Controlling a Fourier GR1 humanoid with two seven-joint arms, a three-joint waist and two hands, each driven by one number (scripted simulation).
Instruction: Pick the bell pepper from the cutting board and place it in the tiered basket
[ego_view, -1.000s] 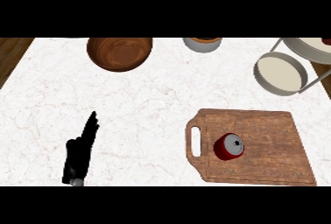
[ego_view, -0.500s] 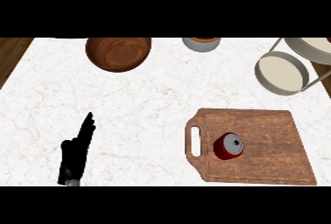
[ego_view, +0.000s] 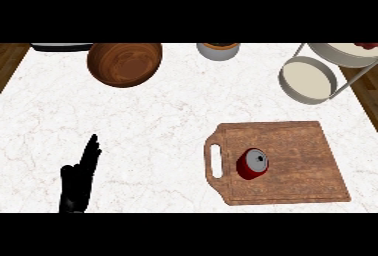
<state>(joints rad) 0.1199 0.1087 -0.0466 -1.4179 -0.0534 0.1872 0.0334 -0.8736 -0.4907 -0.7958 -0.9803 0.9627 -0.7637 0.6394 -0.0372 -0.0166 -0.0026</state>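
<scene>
You are looking at the bell pepper (ego_view: 252, 163) lying tipped on the cutting board (ego_view: 295, 160), near its handle slot, pale stem end facing up-right. Well left of the board, your left hand (ego_view: 78, 182) is resting open over the surface (ego_view: 170, 120), fingers straight, holding nothing.

bell pepper (ego_view: 252, 164) on cutting board (ego_view: 295, 150), basket (ego_view: 317, 75) behind

light: bright, even | shadows: barely any | glare: none | blur: none, edges undistorted
</scene>
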